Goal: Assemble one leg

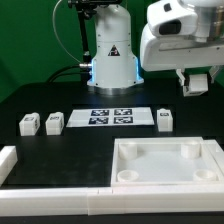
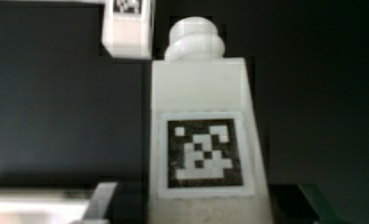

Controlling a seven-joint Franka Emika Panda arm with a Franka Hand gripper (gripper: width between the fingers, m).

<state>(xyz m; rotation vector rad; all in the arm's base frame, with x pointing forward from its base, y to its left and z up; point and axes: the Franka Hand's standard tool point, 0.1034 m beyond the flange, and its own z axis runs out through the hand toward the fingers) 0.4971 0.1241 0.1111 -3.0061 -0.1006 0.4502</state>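
Surroundings: the marker board (image 1: 110, 117) lies on the black counter (image 1: 70, 150), in front of the robot base (image 1: 112, 55). A first loose leg (image 1: 29, 123) and a second loose leg (image 1: 54, 122) stand off the marker board's end on the exterior view's left, apart from it. A third loose leg (image 1: 165, 119) stands just beside its other end. The large white tray-like part (image 1: 118, 165) lies on the camera side of the marker board, offset toward the exterior view's right. A white rail (image 1: 55, 196) lines the near counter edge.

Task item: the gripper (image 1: 196, 84) hangs raised beyond the marker board's right end, higher than the third loose leg. The wrist view shows the leg (image 2: 202, 105) clamped between the fingers, jaws closed to its width, tag facing the camera, knobbed end pointing away.

Open room: bare counter runs between the marker board and the tray-like part
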